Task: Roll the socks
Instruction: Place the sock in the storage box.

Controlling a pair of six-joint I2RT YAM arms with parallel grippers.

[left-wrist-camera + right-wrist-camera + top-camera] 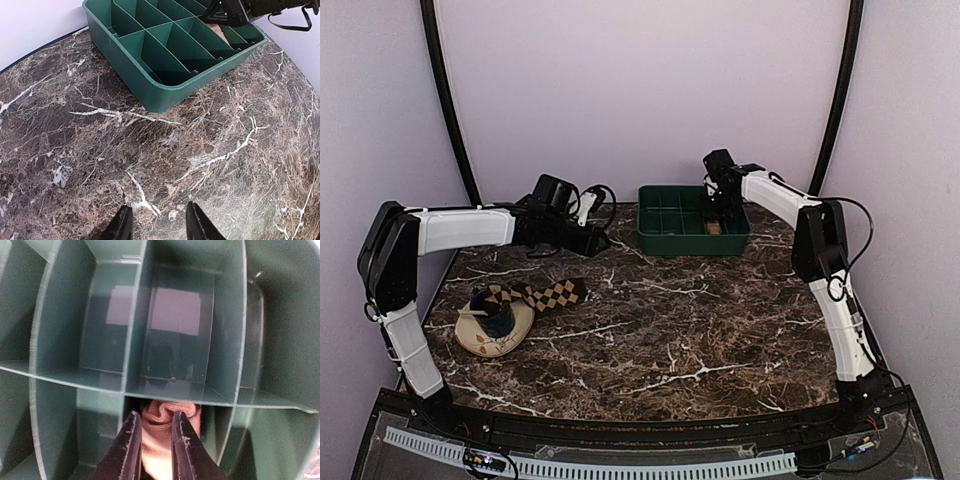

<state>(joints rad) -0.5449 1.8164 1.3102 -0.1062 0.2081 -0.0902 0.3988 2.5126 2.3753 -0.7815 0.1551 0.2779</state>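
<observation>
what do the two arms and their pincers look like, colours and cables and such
Both the left arm and right arm have white shell-covered links joined by black joints, with thin black cables looping beside them. The left pincer and right pincer each have two slim black fingers tapering to narrow tips.

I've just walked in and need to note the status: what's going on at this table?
The right gripper is down in a compartment of the green tray, its fingers parted just above a tan sock. The left gripper hovers open and empty over the marble table. A checked sock lies stretched out, not rolled, at the left, across a blue cup on a cream dish.
</observation>
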